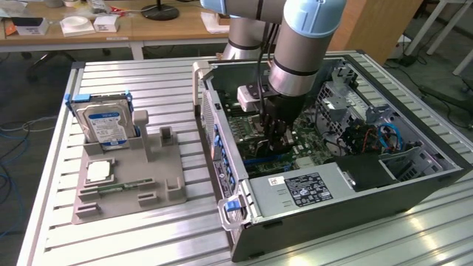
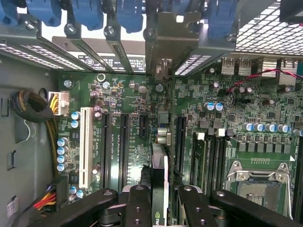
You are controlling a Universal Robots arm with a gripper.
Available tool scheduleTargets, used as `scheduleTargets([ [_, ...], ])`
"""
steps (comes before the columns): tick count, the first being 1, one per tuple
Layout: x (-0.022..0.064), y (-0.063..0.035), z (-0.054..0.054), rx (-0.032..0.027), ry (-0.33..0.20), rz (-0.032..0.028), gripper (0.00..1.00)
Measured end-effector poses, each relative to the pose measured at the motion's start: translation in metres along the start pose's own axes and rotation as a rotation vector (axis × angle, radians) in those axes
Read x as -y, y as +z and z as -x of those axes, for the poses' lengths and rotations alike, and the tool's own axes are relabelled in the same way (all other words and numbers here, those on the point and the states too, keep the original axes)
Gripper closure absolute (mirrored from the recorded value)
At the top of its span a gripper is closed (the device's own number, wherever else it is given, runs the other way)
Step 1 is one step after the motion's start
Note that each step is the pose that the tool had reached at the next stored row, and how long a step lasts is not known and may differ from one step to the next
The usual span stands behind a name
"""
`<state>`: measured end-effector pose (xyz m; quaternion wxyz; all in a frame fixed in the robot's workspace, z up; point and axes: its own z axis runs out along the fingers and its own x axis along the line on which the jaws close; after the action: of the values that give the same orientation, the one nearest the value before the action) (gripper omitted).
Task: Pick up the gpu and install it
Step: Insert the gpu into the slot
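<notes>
My gripper reaches down into the open computer case over the motherboard. In the wrist view the gripper is shut on the gpu, a thin dark card seen edge-on between the black fingers. The card stands upright over the green motherboard, in line with a black expansion slot beside the memory slots. Its metal end bracket stands at the case's rear slot openings. I cannot tell whether the card's edge sits in the slot.
A grey fixture on the exterior view's left holds a blue-labelled hard drive, a memory stick and a silvery chip. Inside the case are the power supply, a white slot, the CPU socket and cable bundles.
</notes>
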<state>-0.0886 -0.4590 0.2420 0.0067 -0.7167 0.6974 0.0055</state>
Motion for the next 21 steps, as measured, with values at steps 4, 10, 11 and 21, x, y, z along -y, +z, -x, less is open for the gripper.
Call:
scheduleTargets([
  [4, -0.0005, 0.001, 0.0001, 0.0003, 0.0, -0.0001, 0.73],
  [10, -0.0006, 0.0007, 0.0001, 0.0007, 0.0, -0.0003, 0.73],
  [11, -0.0005, 0.0001, 0.0002, 0.0015, 0.0, -0.0008, 0.73],
  [21, -0.0006, -0.0018, -0.0004, 0.0003, 0.001, -0.0001, 0.73],
])
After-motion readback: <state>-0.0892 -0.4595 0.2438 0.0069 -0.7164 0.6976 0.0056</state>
